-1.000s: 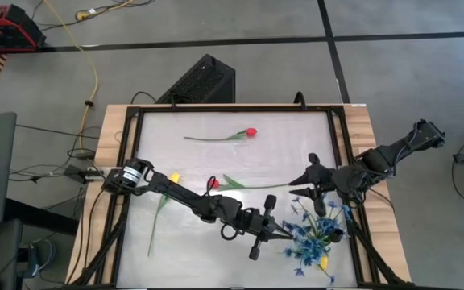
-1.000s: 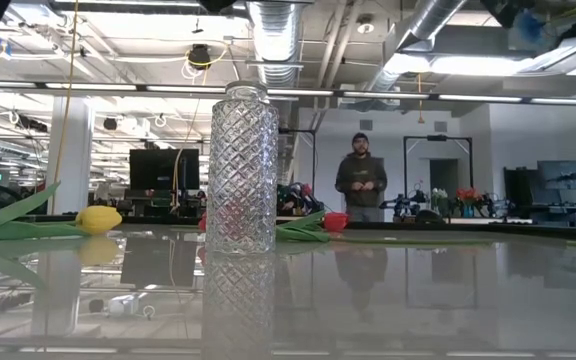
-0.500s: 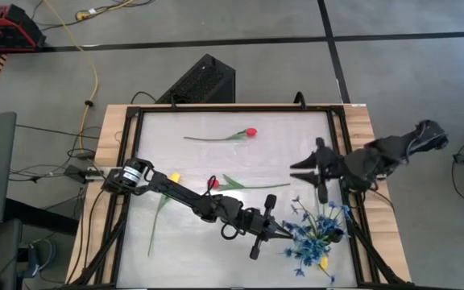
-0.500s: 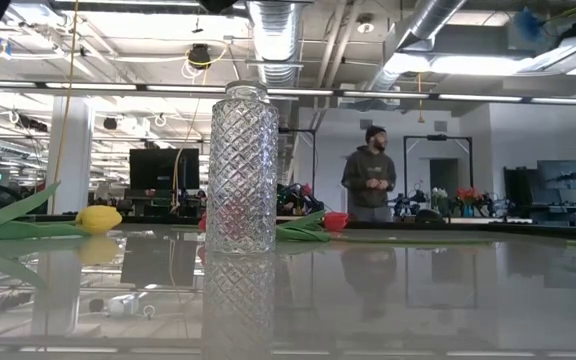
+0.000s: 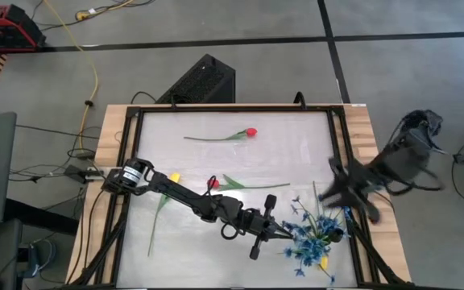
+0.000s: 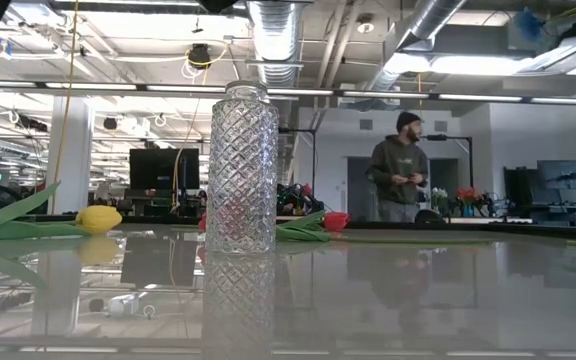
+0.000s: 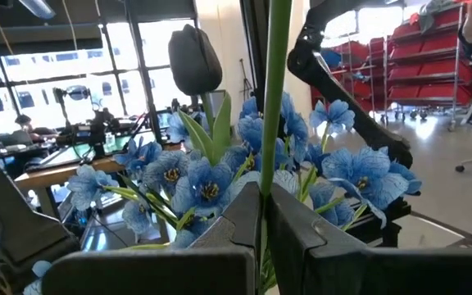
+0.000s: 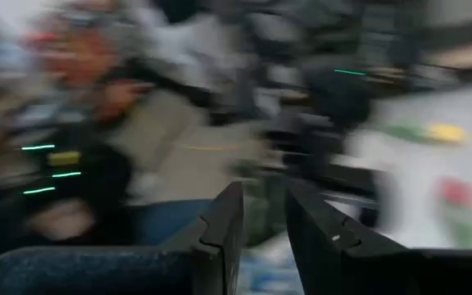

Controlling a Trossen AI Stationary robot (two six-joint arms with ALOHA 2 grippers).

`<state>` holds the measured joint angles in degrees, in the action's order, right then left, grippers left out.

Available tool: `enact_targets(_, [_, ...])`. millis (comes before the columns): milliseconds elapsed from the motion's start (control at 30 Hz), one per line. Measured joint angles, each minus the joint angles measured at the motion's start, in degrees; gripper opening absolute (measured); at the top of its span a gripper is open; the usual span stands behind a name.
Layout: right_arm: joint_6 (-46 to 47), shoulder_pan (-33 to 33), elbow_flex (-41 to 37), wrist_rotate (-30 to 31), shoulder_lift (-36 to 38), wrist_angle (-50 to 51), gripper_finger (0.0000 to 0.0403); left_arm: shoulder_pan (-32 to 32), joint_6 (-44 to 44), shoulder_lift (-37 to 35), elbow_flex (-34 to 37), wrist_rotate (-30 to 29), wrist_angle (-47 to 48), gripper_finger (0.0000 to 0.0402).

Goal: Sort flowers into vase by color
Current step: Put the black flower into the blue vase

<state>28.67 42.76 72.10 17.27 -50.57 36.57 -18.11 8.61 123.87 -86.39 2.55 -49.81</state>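
My left gripper [image 5: 279, 231] reaches across the table to the bushy blue flowers [image 5: 316, 235] near the right near corner and is shut on a green stem [image 7: 274, 98]. Blue blossoms [image 7: 211, 184] and a black flower head [image 7: 193, 59] stand just behind that stem. My right gripper [image 5: 330, 192] hovers, blurred, above the table's right edge, open and empty. A red tulip [image 5: 250, 131] lies by the far side. A second red tulip [image 5: 213, 184] and a yellow tulip [image 5: 174, 176] lie mid-table. A cut-glass vase [image 6: 240, 170] stands upright and empty. My left gripper [image 7: 262, 197] pinches the green stem [image 7: 262, 184] between its two fingers, low on the visible length. The stem runs up from the fingers past the blue blossoms and out of the picture, so its head is out of view. Its lower end is hidden behind the fingers.
A black frame [image 5: 232, 109] rims the white table top. A bare stretch of table lies between the far red tulip and the left arm [image 5: 184, 193]. The yellow tulip's stem [image 5: 155, 225] passes under that arm. A person [image 6: 400, 165] walks in the room beyond the table.
My right gripper has swung quickly away from mid-table toward the table's right edge and a little toward the near side; the arm is blurred. The left arm and the flowers have kept still. The person in the room has walked toward the right.
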Motion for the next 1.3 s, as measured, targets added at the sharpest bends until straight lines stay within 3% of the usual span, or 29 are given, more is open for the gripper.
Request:
enact_targets(133, [1.3, 10.39, 0.02, -1.51, -2.1, -5.41, 0.0119, 0.0, 0.16, 0.0, 0.0, 0.0, -0.03, 0.0])
enact_targets(267, [7.39, 19.78, 0.0, 1.21, -5.53, -6.84, 0.0118, 0.0, 0.16, 0.0, 0.0, 0.0, 0.01, 0.0])
enact_targets(400, [22.41, 27.15, 0.0, 6.09, -10.07, -5.7, 0.0118, 0.0, 0.19, 0.0, 0.0, -0.04, 0.14, 0.0])
enact_targets(533, [42.18, 32.27, -0.02, 11.26, -15.66, 2.26, 0.0118, 0.11, 0.19, 0.0, 0.0, -0.04, -0.01, 0.0])
enact_targets(700, [66.79, 36.51, -0.07, 11.33, -22.87, 12.23, 0.0118, 0.15, 0.19, 0.0, 0.0, -0.07, 0.02, 0.0])
enact_targets(833, [78.86, 38.56, -0.02, 11.22, -28.01, 15.38, 0.0118, 0.17, 0.19, 0.0, 0.02, -0.15, 0.23, 0.0])
enact_targets(1300, [79.03, 35.0, -0.12, 4.54, -41.85, 23.34, 0.0118, 0.52, -0.3, -0.02, 0.02, -0.17, 0.19, 0.0])
